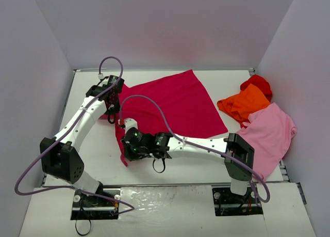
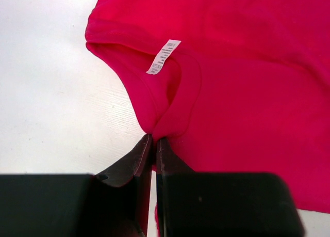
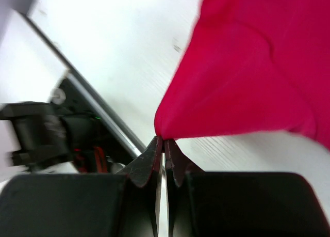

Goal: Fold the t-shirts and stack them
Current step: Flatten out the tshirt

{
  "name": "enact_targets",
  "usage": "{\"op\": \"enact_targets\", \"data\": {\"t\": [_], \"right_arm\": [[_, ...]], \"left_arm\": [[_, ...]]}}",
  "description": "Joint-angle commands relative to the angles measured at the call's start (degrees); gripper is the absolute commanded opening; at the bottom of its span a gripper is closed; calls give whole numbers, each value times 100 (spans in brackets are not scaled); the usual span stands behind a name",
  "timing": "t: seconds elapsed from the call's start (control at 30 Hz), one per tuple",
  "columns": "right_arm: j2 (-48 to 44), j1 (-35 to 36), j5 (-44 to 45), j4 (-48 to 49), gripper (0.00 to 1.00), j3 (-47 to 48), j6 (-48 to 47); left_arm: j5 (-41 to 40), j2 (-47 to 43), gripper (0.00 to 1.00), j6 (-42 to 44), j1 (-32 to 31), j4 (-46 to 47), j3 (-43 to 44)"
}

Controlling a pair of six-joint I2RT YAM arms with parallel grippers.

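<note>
The crimson t-shirt lies spread across the middle of the table, not yet folded. At three o'clock the light pink shirt, orange shirt and bright red shirt lie heaped, so I judge nothing is stacked. My left gripper is pinching the crimson collar at nine o'clock. My right gripper is clamped on a corner of it at seven.

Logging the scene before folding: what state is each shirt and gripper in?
crimson t-shirt: spread out, unfolded, gripped at two spots
orange t-shirt: crumpled
light pink t-shirt: loosely spread, unfolded
bright red t-shirt: crumpled
left gripper: shut on the collar
right gripper: shut on a cloth edge
</note>
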Motion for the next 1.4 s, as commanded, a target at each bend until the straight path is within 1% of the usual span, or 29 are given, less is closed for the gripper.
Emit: {"op": "enact_targets", "data": {"t": [0.0, 0.03, 0.1, 0.17, 0.2, 0.27, 0.37, 0.47, 0.53, 0.57, 0.63, 0.67, 0.73, 0.77, 0.87, 0.93, 1.03, 1.1, 1.27, 1.37], "right_arm": [[56, 147, -49, 256, 0, 882, -384], [62, 147, -134, 265, 0, 953, -391], [215, 147, -343, 274, 31, 1072, -496], [158, 155, -188, 318, 53, 973, -500], [79, 155, -31, 339, 60, 842, -504], [-190, 155, 351, 348, 67, 607, -543], [-437, 118, 626, 322, 71, 190, -564], [-774, 111, 685, 278, 69, -293, -469], [-891, 111, 859, 252, 62, -607, -363], [-935, 93, 998, 236, 56, -708, -338], [-1015, -20, 1317, 163, 34, -809, -331], [-1062, -37, 1363, 158, 26, -819, -359], [-1142, -211, 1291, 149, 5, -719, -546], [-1142, -280, 1291, 143, 0, -662, -615], [-946, -466, 939, 162, 0, -598, -646], [-697, -392, 617, 192, 0, -514, -623], [-315, -166, 596, 351, 0, -491, -597], [11, -135, 547, 589, 0, -422, -552], [669, -135, 382, 708, 0, 201, -687], [1002, -135, 235, 770, 0, 350, -767]], "left_arm": [[-30, -187, 0, 70, 95, 281, 31], [-29, -198, 0, 69, 112, 290, 21], [-29, -239, 0, 93, 138, 315, -4], [-25, -256, 0, 101, 168, 313, -16], [-25, -252, 0, 104, 182, 324, -27], [12, -227, 0, 113, 201, 346, -32], [69, -141, 0, 113, 219, 361, -27], [129, -52, 0, 113, 221, 387, 5], [119, -21, 0, 118, 228, 393, 6], [109, -7, 0, 123, 229, 391, 3], [89, 32, 0, 130, 235, 358, 3], [68, 39, 0, 125, 237, 329, 9], [48, 36, 0, 122, 239, 285, -2], [42, 31, 0, 122, 245, 290, -14], [50, 63, 0, 122, 254, 289, 25], [65, 98, 0, 122, 254, 282, 38], [91, 132, 0, 106, 254, 313, -32], [112, 141, 0, 104, 249, 361, -82], [28, 169, 0, 104, 256, 335, -232], [-46, 156, 0, 104, 275, 349, -305]]}}
